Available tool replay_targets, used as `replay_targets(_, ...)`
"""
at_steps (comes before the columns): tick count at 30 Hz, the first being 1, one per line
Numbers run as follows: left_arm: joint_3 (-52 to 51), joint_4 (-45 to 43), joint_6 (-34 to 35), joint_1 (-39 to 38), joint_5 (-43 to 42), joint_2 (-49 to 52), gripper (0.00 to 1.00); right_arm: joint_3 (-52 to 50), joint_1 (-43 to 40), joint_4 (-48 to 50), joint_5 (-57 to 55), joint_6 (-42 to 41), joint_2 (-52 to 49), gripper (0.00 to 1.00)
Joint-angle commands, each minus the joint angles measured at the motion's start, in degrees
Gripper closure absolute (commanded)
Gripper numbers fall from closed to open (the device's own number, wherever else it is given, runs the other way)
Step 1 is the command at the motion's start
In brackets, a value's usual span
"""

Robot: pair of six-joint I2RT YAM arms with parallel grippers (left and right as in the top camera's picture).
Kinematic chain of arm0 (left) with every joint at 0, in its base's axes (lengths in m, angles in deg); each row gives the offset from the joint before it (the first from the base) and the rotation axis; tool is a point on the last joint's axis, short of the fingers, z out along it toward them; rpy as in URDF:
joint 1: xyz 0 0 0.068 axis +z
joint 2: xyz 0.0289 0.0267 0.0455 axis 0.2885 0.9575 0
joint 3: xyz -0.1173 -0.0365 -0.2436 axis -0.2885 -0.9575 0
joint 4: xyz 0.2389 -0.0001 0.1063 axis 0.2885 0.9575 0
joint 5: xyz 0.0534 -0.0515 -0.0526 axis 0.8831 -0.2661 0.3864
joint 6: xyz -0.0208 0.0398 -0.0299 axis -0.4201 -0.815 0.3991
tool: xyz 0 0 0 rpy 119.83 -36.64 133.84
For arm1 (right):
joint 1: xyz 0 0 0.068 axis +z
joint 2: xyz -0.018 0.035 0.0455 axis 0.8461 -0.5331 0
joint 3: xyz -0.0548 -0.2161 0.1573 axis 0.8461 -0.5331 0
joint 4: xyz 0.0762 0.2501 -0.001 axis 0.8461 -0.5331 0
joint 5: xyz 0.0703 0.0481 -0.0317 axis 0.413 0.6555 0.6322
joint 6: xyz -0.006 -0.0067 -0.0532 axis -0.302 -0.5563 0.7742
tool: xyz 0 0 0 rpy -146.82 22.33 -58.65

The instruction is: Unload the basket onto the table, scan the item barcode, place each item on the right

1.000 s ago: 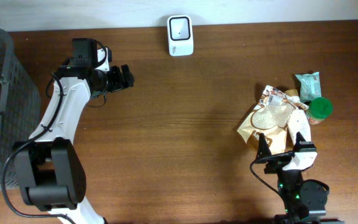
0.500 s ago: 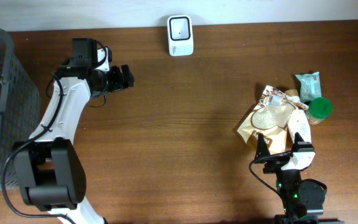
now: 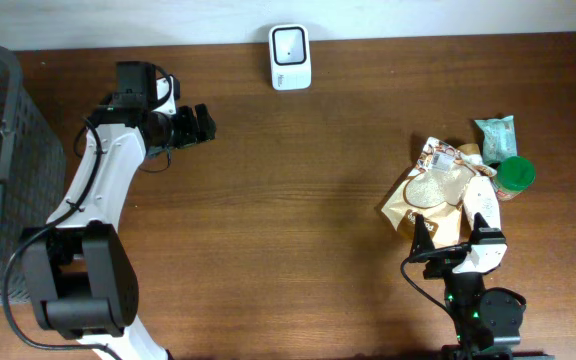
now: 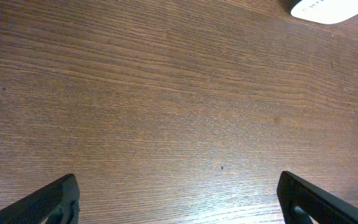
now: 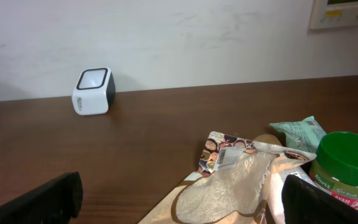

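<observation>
Currently nothing is held: left jaws and right jaws both gape wide, empty. Right jaws sit just in front of the packet pile (image 3: 436, 188) and green-lidded jar (image 3: 515, 173), probably staged for pickup. Scanner (image 3: 289, 57) faces up at the worktop's (image 3: 298, 230) far edge.

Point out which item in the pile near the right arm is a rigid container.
The round jar with a green lid at the pile's right edge; the teal packet and tan pouch beside it are flat, soft bags.

Wood-grain table (image 4: 166, 106) — edge of white scanner (image 4: 331, 9) at top right.
</observation>
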Motion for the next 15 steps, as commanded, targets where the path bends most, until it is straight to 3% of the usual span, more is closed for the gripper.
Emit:
replay_targets(1,-0.07,0.02,-0.74,0.0,0.17,0.0,0.01,-0.57,0.52,0.15,0.28,-0.42,0.7,0.02)
replay_targets(15,-0.04,0.04,-0.74,-0.48,0.2,-2.03,0.01,-0.57,0.48,0.13,0.28,-0.42,0.7,0.02)
